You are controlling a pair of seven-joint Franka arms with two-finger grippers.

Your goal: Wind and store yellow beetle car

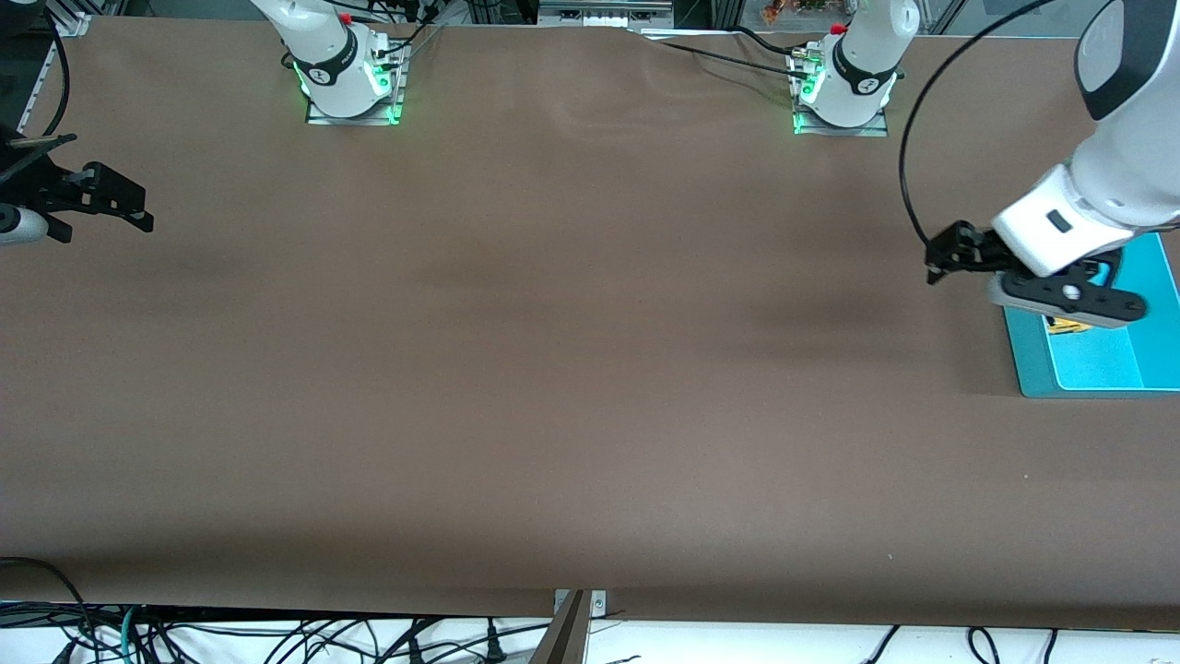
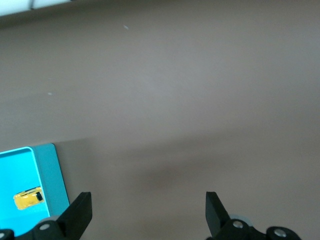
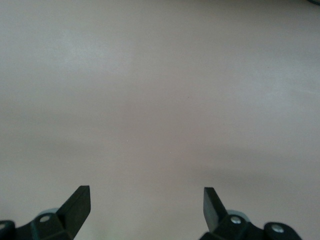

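The yellow beetle car (image 2: 28, 198) lies inside a teal tray (image 2: 54, 172) at the left arm's end of the table. In the front view only a sliver of the car (image 1: 1067, 325) shows under the left hand. My left gripper (image 1: 1077, 297) hangs over the tray's (image 1: 1031, 361) edge, open, with nothing between its fingers; in its wrist view the gripper (image 2: 149, 201) frames bare table beside the tray. My right gripper (image 1: 103, 214) waits open and empty over the right arm's end of the table, and its wrist view shows the gripper (image 3: 146, 197) over plain tabletop.
Brown table covering (image 1: 572, 350) spans the whole workspace. Both arm bases (image 1: 350, 83) (image 1: 843, 92) stand along the table edge farthest from the front camera. Cables hang below the edge nearest that camera.
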